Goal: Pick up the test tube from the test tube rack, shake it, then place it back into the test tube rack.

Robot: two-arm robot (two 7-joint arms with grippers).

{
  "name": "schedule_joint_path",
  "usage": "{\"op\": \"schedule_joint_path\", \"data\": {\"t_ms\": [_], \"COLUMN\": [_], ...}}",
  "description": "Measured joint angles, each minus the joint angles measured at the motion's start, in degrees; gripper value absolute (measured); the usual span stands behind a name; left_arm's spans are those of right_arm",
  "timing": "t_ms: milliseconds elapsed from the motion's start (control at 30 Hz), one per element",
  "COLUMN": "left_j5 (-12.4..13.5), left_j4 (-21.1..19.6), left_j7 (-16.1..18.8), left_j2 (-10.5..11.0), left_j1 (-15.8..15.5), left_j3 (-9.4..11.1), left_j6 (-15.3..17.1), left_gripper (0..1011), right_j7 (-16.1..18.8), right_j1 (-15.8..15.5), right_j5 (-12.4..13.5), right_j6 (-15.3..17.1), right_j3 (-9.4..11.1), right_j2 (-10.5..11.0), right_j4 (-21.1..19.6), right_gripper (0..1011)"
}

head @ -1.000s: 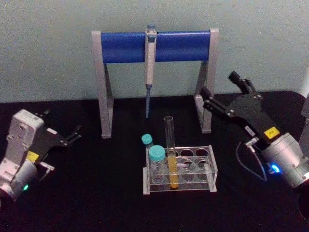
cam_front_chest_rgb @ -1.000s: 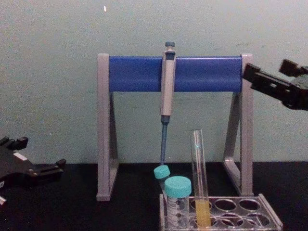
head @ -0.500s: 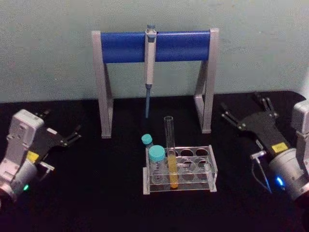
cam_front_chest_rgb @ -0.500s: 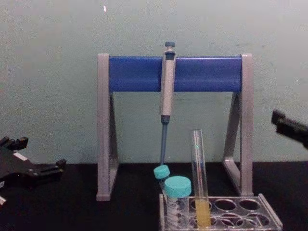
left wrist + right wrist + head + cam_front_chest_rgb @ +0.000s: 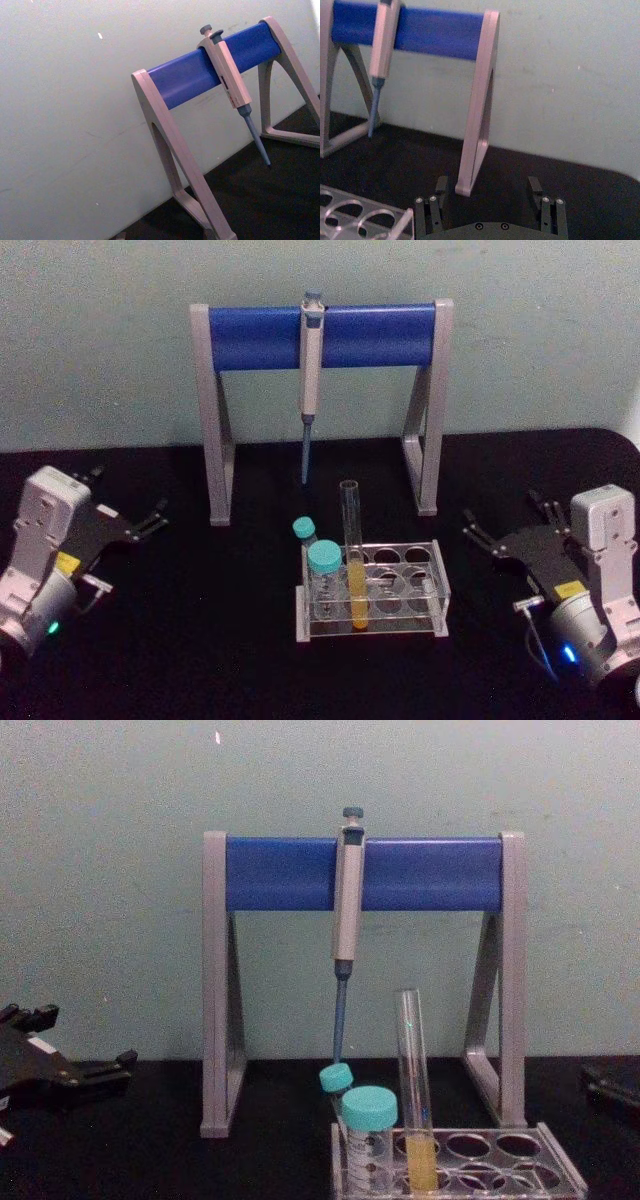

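Test tube point(image 5: 351, 550) stands upright in the front row of the rack point(image 5: 372, 590), long axis vertical, mid-tabletop. Right pincer point(image 5: 510, 530) low, spread, empty; tube lies to its left, well apart. Left pincer point(image 5: 130, 523) spread, empty, parked farther off. Right arm judged nearer for a side-on grasp.

1 test tube point(image 5: 352, 560), 2 teal-capped tubes point(image 5: 324, 573), 1 test tube rack point(image 5: 425, 590), 1 pipette point(image 5: 310, 360), 1 pipette stand point(image 5: 260, 337), 2 grippers: left gripper point(image 5: 150, 520), right gripper point(image 5: 505, 525).
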Motion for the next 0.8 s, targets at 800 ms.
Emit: {"op": "schedule_joint_path", "data": {"t_ms": [800], "left_j5": [0.0], "left_j4": [0.0], "left_j7": [0.0], "left_j2": [0.0], "left_j1": [0.0], "left_j3": [0.0], "left_j6": [0.0], "left_gripper": [1002], "right_j7": [3.5], "right_j1": [-0.2], "right_j5": [-2.2], "right_j6": [2.0], "right_j3": [1.4], "right_j2": [-3.1], "right_j4": [5.3], "right_gripper": [1000]}}
